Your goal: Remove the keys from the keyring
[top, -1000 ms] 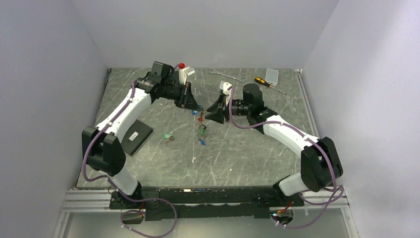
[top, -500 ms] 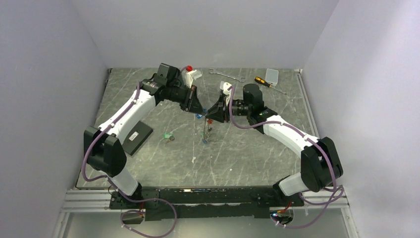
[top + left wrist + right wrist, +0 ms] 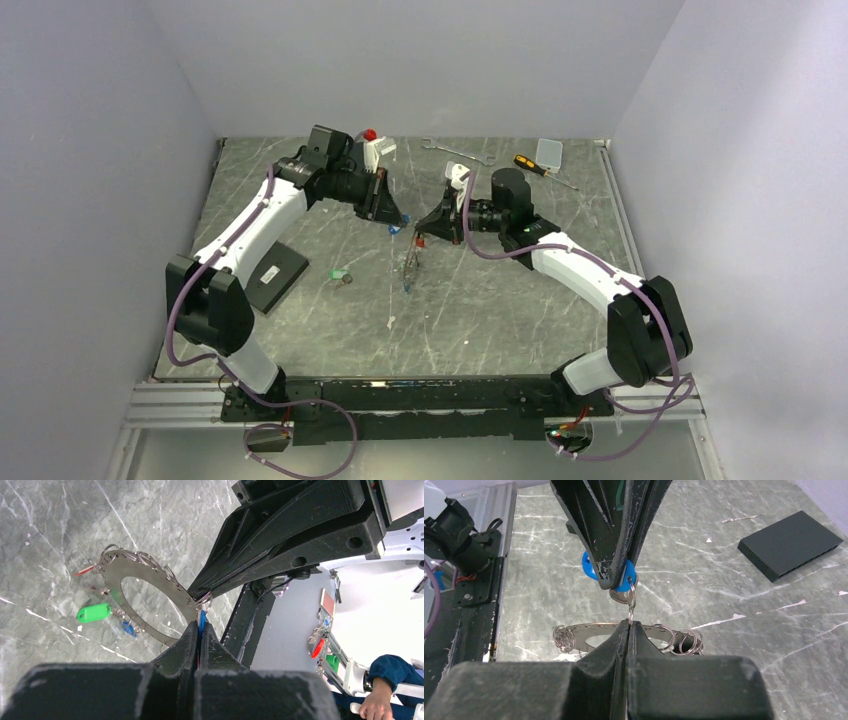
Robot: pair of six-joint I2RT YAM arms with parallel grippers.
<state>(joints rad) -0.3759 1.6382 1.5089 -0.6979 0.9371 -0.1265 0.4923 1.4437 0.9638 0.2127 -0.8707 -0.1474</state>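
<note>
Grey metal, the keyring (image 3: pixel 114 575) is held between the two arms over the far middle of the table (image 3: pixel 500 300). The right tool (image 3: pixel 629 626) is pinched fully together on its rim. The left tool (image 3: pixel 200 630) is closed just as tight on the blue-tagged key (image 3: pixel 624 582) beside that spot. Other keys (image 3: pixel 93 612) dangle from the keyring. A green-tagged key (image 3: pixel 342 276) lies loose on the table, left of them.
</note>
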